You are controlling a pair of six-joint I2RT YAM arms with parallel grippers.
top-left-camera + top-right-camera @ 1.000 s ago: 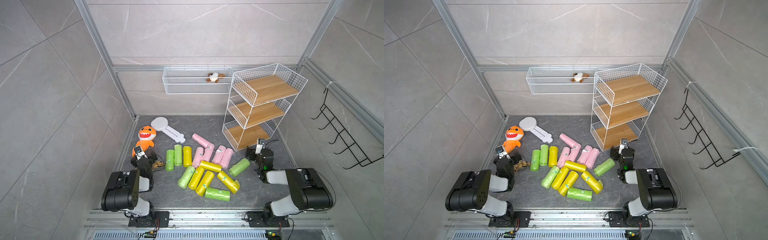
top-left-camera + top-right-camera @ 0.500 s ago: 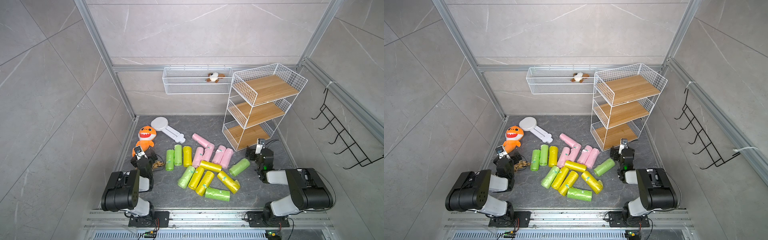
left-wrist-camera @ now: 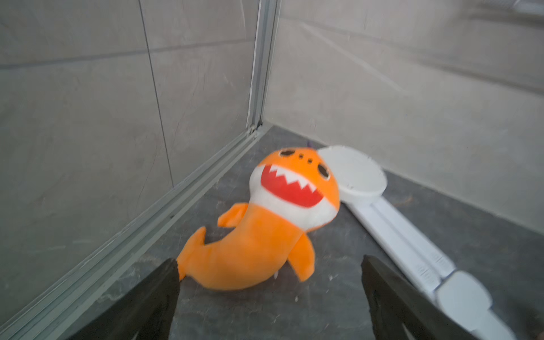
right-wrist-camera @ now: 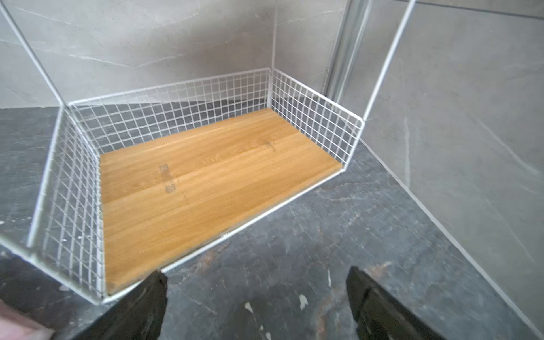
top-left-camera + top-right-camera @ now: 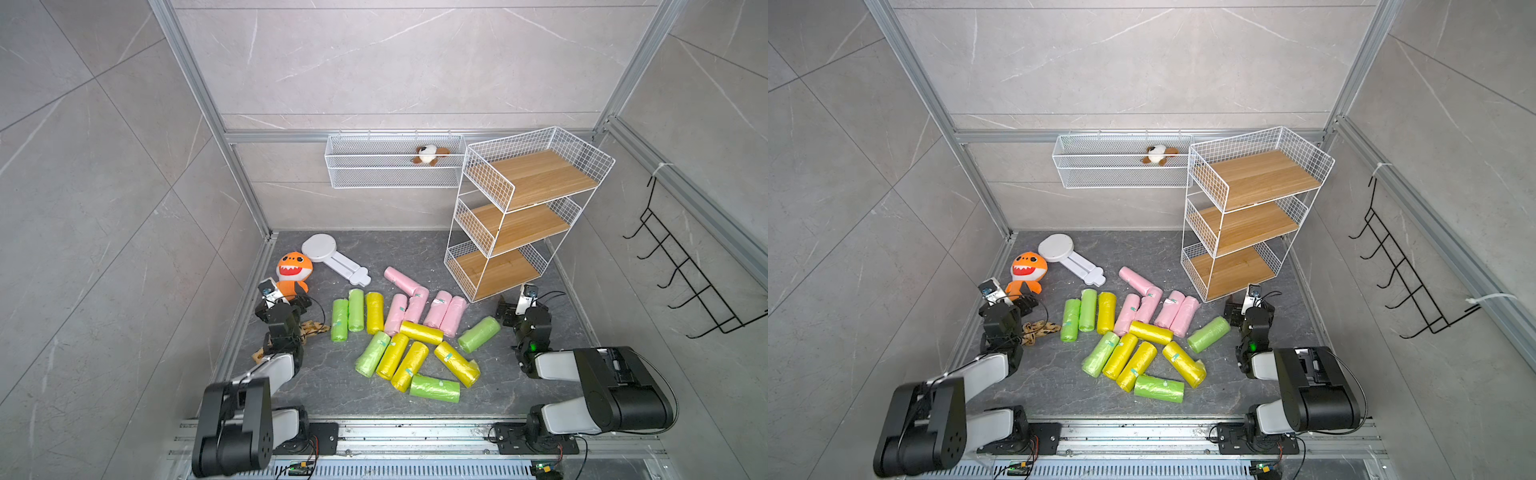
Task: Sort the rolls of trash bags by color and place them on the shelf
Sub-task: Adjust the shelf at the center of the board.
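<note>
In both top views you are seeing all fifteen rolls of trash bags (image 5: 420, 331) lying loose on the dark floor in front of the shelf (image 5: 540, 174). Its three wooden tiers are showing bare, so the sorting is, by my reading, only just starting. In a top view the left gripper (image 5: 300, 301) is hanging low beside the orange shark plush (image 5: 294, 270), apart from the nearest green rolls. The right gripper (image 5: 1233, 309) is sitting just beside the shelf's foot, with a lone light green roll (image 5: 1208, 333) near it. I am judging that roll the easiest first pick, since nothing is leaning on it. You are wanting to come down across its middle, square to its length, and close gently, because the soft plastic is likely giving under the pads. In the left wrist view the jaws are standing wide and empty, with the plush just ahead of them and a white stand (image 3: 362, 176) beyond. No roll is showing here, so you are needing to turn this arm toward the pile before reaching. In the right wrist view the jaws are likewise standing wide and holding nothing, facing the open front of the bottom tier, so you are needing to turn toward the pile here too. Be deciding now which colour is going on which tier.
</note>
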